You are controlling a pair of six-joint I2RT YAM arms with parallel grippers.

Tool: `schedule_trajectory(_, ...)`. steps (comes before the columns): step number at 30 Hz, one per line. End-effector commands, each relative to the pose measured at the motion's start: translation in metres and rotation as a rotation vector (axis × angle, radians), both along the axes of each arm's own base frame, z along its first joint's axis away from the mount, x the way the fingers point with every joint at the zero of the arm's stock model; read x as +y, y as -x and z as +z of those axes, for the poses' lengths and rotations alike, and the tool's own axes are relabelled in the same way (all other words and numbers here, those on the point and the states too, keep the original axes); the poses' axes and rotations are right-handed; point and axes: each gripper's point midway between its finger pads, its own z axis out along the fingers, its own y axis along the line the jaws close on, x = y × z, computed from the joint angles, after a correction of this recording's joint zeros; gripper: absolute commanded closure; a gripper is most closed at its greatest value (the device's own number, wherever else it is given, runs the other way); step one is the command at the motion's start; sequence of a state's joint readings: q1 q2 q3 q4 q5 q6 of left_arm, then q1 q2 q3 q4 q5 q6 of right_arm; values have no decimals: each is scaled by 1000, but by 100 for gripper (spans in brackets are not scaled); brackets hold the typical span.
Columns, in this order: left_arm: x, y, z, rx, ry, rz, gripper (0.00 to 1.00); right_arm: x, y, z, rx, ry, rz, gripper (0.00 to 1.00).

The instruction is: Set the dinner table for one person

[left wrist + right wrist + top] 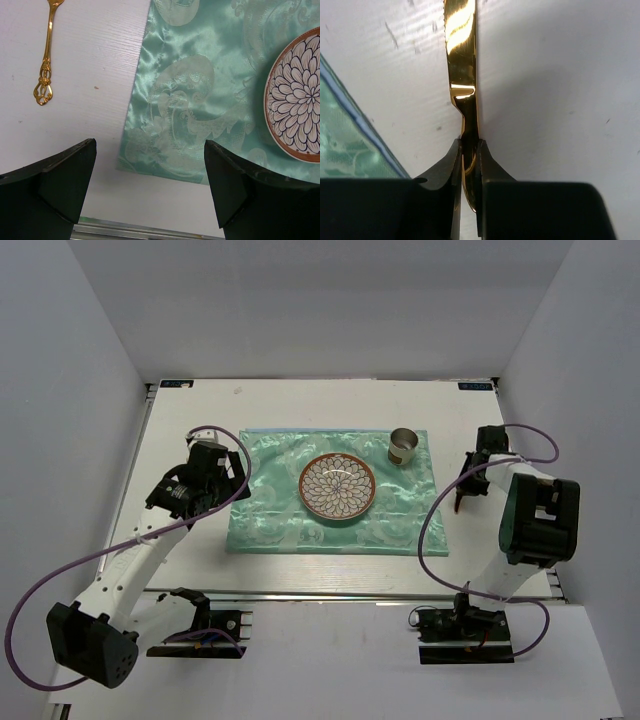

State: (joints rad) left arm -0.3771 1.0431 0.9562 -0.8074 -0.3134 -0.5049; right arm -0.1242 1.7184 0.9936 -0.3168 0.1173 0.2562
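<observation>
The white dinner table [300, 400] carries a shiny green cloth [270, 510] with a patterned plate [338, 486] at its middle and a metal cup [403, 447] at its far right corner. My left gripper [232, 468] hangs over the cloth's left edge; in the left wrist view it [150, 150] is open and empty. A gold fork [46, 55] lies on the bare table left of the cloth [200, 90]. My right gripper [465, 485] is right of the cloth; it [469, 142] is shut on a gold knife [461, 60], held edge-on close to the table.
The plate [297, 100] shows at the right of the left wrist view. The metal rail [125, 231] runs along the table's front edge. Grey walls enclose the table on three sides. The cloth's edge [345, 145] lies left of the knife.
</observation>
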Motion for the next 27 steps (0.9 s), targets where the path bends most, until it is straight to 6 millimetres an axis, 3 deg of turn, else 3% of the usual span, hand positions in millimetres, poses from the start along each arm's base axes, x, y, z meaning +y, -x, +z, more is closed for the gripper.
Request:
schedule_trajectory(1, -2, -1, 1, -8, 3, -13, 2, 21, 42, -6, 94, -73, 13, 100)
schedule_trajectory(6, -2, -1, 2, -11, 4, -9, 2, 23, 39, 47, -48, -53, 26, 100)
schedule_trajectory(10, -1, 0, 3, -17, 1, -4, 2, 39, 52, 72, -118, -88, 58, 100)
schedule_trajectory(12, 0, 0, 5, -24, 4, -2, 2, 51, 60, 73, -127, -104, 85, 100)
schedule_trajectory(13, 0, 0, 5, -25, 2, 0, 2, 53, 71, 62, -105, -112, 84, 100)
schedule_trajectory(16, 1, 0, 6, -29, 1, 4, 2, 70, 89, 57, -111, -162, 122, 100)
schedule_trajectory(20, 2, 0, 6, -26, -3, 8, 2, 89, 103, 51, -98, -168, 192, 100)
schedule_trajectory(27, 4, 1, 5, -23, -7, 22, 2, 116, 99, 53, -100, -202, 290, 100)
